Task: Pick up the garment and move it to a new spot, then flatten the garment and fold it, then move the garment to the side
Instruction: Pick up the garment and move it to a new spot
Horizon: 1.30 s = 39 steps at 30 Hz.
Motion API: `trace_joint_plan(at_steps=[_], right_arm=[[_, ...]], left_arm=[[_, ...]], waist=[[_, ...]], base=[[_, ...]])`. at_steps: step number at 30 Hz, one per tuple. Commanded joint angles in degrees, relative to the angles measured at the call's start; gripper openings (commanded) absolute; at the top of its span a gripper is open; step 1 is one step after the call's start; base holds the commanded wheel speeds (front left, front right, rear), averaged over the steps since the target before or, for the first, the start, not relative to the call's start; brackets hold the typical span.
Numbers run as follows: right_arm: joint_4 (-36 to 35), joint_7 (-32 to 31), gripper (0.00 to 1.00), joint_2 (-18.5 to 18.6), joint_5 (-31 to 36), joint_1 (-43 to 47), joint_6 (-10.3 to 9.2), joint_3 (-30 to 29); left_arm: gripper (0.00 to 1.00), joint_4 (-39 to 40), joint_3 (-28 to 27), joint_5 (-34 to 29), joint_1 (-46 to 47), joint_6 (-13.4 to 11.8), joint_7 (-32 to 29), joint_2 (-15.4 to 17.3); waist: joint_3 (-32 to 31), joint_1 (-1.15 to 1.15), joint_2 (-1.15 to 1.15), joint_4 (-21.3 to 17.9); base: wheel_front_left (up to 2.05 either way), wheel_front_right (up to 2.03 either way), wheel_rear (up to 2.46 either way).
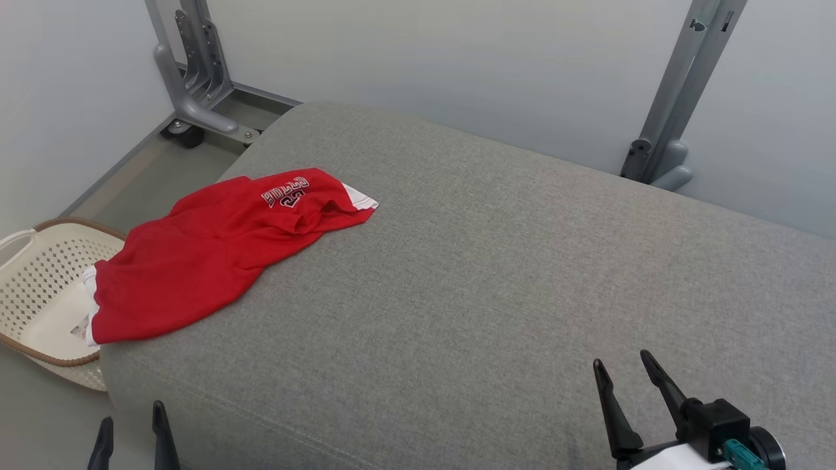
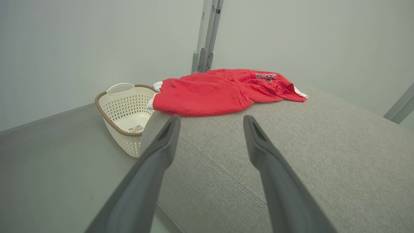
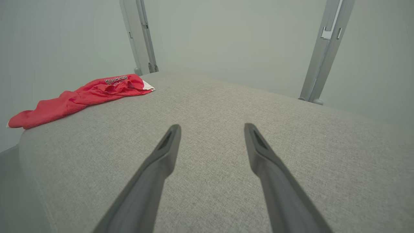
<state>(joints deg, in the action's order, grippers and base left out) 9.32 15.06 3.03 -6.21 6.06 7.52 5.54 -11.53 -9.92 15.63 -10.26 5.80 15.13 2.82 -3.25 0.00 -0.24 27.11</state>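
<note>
On the grey surface (image 1: 490,274), the red garment (image 1: 215,254) slants away rightward ahead of the left tool (image 1: 132,413), well apart from the right tool (image 1: 621,358); both gape empty.

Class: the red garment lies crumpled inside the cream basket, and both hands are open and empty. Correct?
No. The head view shows the red garment crumpled on the grey cushion beside the cream basket, not inside it. The left hand and right hand are open and empty.

Red garment (image 2: 223,92), crumpled, on far corner of grey upholstered worktop (image 2: 323,145); cream perforated basket (image 2: 124,110) on floor (image 2: 48,155) just beside; left gripper (image 2: 210,121) fingers (image 2: 161,145) spread, empty, short of garment.
</note>
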Motion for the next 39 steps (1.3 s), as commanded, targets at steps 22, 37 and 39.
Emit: trace_joint_plan(at_steps=[22,37,39], right_arm=[[-6.8,0.15,1.0,10.21,2.36,-13.34,-0.06,-0.95],[-9.87,0.15,1.0,9.38,1.95,-15.84,-0.06,-1.4],[-9.53,0.15,1.0,9.03,1.76,-15.41,-0.06,-1.28]], left_arm=[[1.0,-30.03,3.29,9.39,40.5,1.73,-5.02,4.47],[0.01,-56.72,0.26,14.24,51.21,1.53,-5.11,8.86],[0.0,-57.97,0.95,14.15,50.48,1.68,-4.99,8.78]], waist=[[30.22,0.0,0.24,-9.85],[33.16,0.0,0.24,-15.11],[32.13,0.0,0.24,-15.39]], base=[[0.0,0.0,0.0],[0.0,0.0,0.0],[0.0,0.0,0.0]])
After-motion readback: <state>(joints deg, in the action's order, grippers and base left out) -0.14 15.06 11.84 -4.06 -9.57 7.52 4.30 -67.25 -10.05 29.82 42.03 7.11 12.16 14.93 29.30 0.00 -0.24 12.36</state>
